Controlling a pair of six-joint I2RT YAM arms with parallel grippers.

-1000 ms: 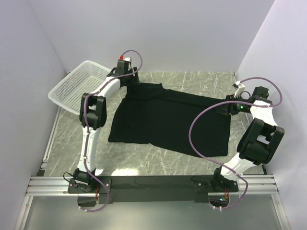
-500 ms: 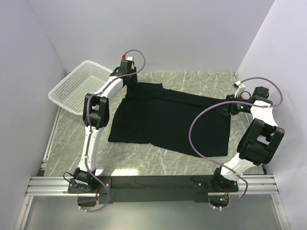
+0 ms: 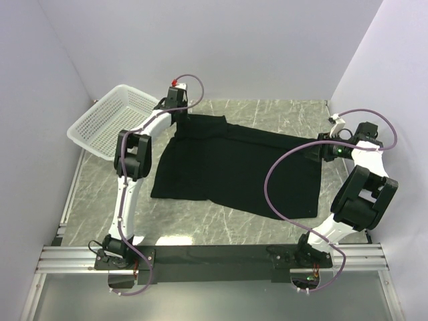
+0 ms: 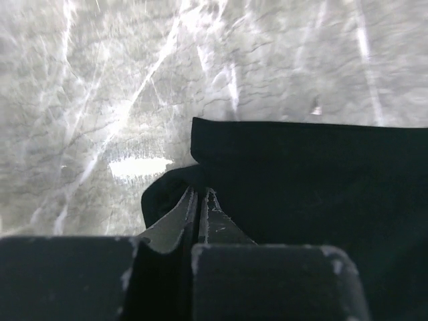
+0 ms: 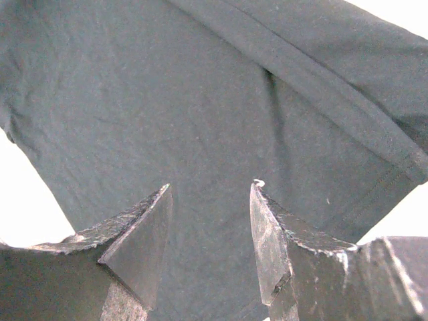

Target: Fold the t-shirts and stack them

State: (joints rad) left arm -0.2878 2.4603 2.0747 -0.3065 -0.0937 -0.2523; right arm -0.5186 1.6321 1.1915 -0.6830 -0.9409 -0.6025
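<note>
A black t-shirt (image 3: 234, 167) lies spread flat across the middle of the marble table. My left gripper (image 3: 180, 119) is at its far left corner. In the left wrist view the left gripper (image 4: 200, 192) is shut, its tips pinching a bunched fold at the edge of the t-shirt (image 4: 314, 180). My right gripper (image 3: 319, 148) hovers at the shirt's right edge. Seen from the right wrist, the right gripper (image 5: 210, 190) stands open just above the t-shirt (image 5: 167, 100), with only flat cloth behind the gap between its fingers.
A white mesh basket (image 3: 110, 124) sits tilted at the far left against the wall. Grey walls close in the table on the left, back and right. An aluminium rail (image 3: 214, 257) with both arm bases runs along the near edge.
My left gripper has closed from open onto the shirt's far left corner and moved slightly down. The right arm has barely moved.
</note>
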